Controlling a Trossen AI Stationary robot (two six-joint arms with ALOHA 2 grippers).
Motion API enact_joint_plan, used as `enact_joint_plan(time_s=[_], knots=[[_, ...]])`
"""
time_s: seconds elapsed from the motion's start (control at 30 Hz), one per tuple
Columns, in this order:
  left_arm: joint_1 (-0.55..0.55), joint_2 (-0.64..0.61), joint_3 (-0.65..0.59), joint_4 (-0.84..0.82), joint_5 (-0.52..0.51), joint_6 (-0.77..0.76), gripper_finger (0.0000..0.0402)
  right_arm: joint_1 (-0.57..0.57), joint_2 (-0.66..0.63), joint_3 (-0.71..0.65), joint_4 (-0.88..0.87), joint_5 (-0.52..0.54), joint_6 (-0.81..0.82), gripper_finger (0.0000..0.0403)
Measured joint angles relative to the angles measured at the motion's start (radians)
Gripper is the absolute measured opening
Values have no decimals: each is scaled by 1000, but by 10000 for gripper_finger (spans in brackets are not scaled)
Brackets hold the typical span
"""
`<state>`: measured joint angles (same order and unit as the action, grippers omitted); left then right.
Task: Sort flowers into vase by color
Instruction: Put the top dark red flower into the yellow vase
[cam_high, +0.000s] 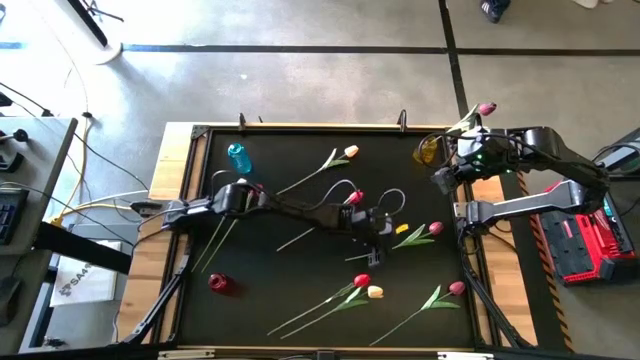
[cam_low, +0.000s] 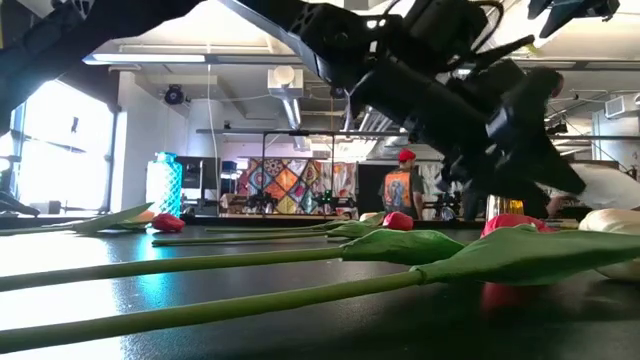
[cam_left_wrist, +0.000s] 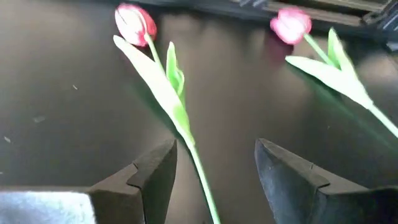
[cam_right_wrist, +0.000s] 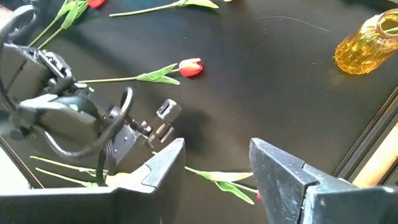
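Several tulips lie flat on the black table. My left gripper (cam_high: 390, 236) (cam_left_wrist: 214, 168) is open, low over the table's middle. Its fingers stand on either side of the green stem (cam_left_wrist: 198, 168) of a pink tulip (cam_high: 434, 228) (cam_left_wrist: 133, 22) without touching it. A second pink tulip (cam_high: 457, 288) (cam_left_wrist: 290, 25) lies nearer the front right. My right gripper (cam_high: 442, 180) (cam_right_wrist: 217, 163) hangs open and high at the far right, beside the yellow vase (cam_high: 428, 150) (cam_right_wrist: 365, 45). A pink tulip head (cam_high: 487, 108) shows beyond the vase; its stem runs toward the vase.
A blue vase (cam_high: 237, 157) stands far left and a red vase (cam_high: 220, 283) near left. A cream tulip (cam_high: 350, 152) lies at the back, a red one (cam_high: 355, 197) under my left arm, and a red (cam_high: 362, 282) and cream (cam_high: 375, 292) pair near the front.
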<state>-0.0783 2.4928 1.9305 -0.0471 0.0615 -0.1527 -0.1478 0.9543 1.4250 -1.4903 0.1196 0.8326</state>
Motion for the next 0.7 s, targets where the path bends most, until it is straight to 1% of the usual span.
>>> enact_joint_plan(time_s=[0.07,0.17,0.3,0.37,0.43,0.5,0.7], knots=[[-12,25,-1,0,-14,11,204,0,0,0,-2,0,0,169],[-28,54,-2,0,-61,27,204,0,0,0,-2,0,6,169],[-38,65,1,-4,-84,3,201,0,0,0,-3,-2,24,169],[-41,71,2,-1,-99,-15,191,0,0,0,-3,-3,24,169],[-44,72,2,-2,-124,-25,172,0,0,0,-3,-5,24,169],[-45,73,2,-4,-136,-25,144,0,0,0,-3,-5,24,169],[-50,73,2,-25,-171,4,42,0,0,0,-4,-4,24,169]])
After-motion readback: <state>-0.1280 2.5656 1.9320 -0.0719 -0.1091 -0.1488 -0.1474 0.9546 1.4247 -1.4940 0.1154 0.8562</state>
